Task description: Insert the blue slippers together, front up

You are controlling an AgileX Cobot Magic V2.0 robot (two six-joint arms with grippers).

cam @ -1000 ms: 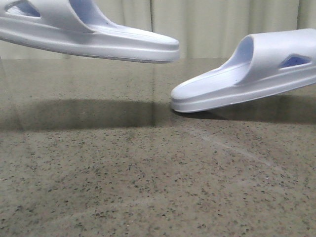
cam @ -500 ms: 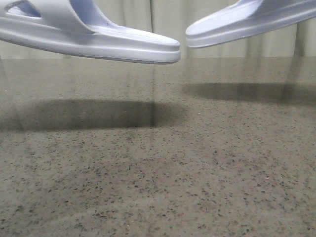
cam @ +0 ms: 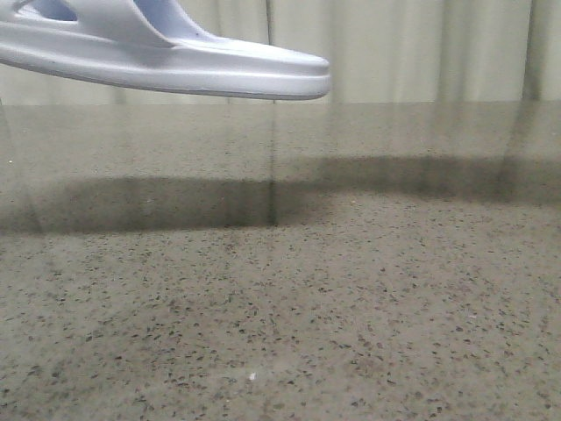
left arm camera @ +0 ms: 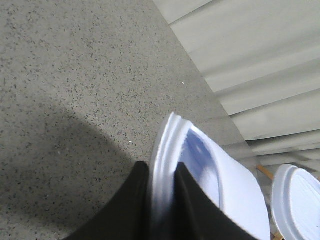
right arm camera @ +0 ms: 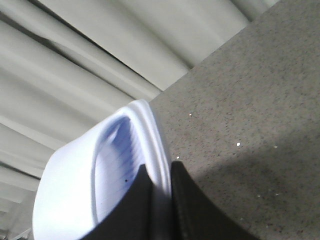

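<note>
One pale blue slipper (cam: pixel 175 61) hangs in the air at the top left of the front view, toe pointing right, above the speckled table (cam: pixel 280 307). In the left wrist view my left gripper (left arm camera: pixel 161 167) is shut on the sole edge of this slipper (left arm camera: pixel 235 195). In the right wrist view my right gripper (right arm camera: pixel 160 167) is shut on the sole edge of the other slipper (right arm camera: pixel 70 190), whose ribbed footbed shows. That slipper and both grippers are out of the front view. A pale rounded shape (left arm camera: pixel 295 200), perhaps the other slipper, shows in the left wrist view.
Two long shadows (cam: pixel 175 202) lie across the far part of the table. A pale pleated curtain (cam: pixel 421 44) hangs behind the table's far edge.
The right slipper has risen from near the table and left the front view at the top right. The left slipper has lifted slightly and shifted a little to the right.
</note>
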